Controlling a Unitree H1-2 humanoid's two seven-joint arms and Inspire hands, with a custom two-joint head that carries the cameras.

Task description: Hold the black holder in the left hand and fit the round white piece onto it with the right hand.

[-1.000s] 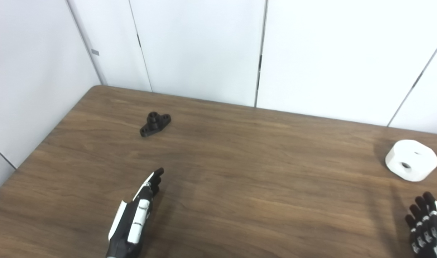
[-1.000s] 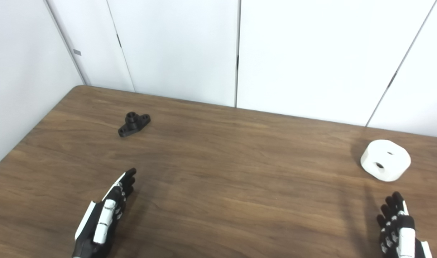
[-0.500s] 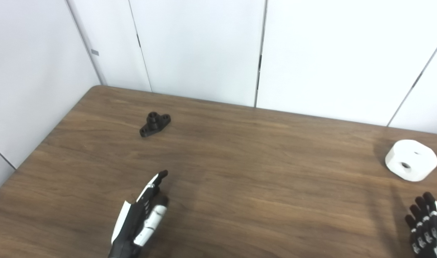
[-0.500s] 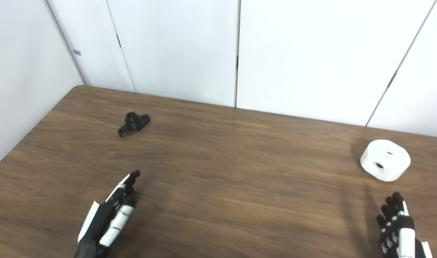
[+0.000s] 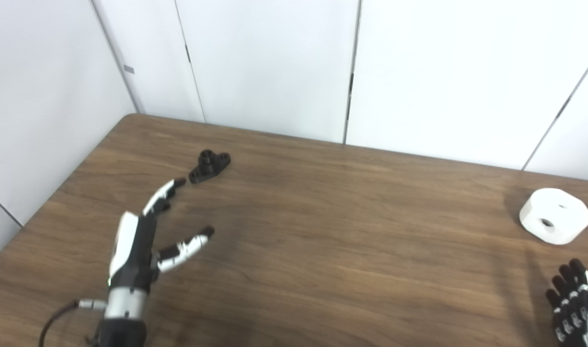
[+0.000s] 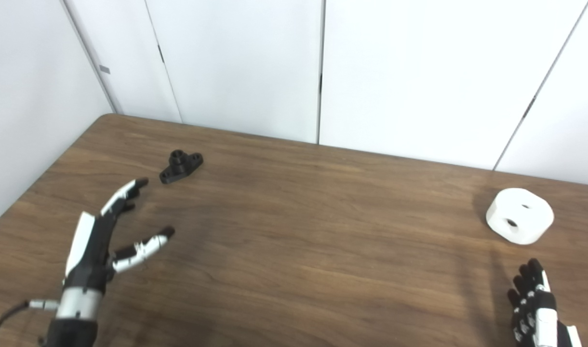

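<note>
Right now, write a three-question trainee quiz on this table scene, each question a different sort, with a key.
1. True or false: the left hand already holds the black holder.
2. Multiple choice: the round white piece lies A) at the table's right side, flat on the table, B) on the holder, C) in the right hand.
3. Fill in: the left hand's fingers and thumb are spread ____, with the fingertips short of the holder.

Key: 1 false; 2 A; 3 apart (open). The right hand sits at the near right edge, touching nothing.
</note>
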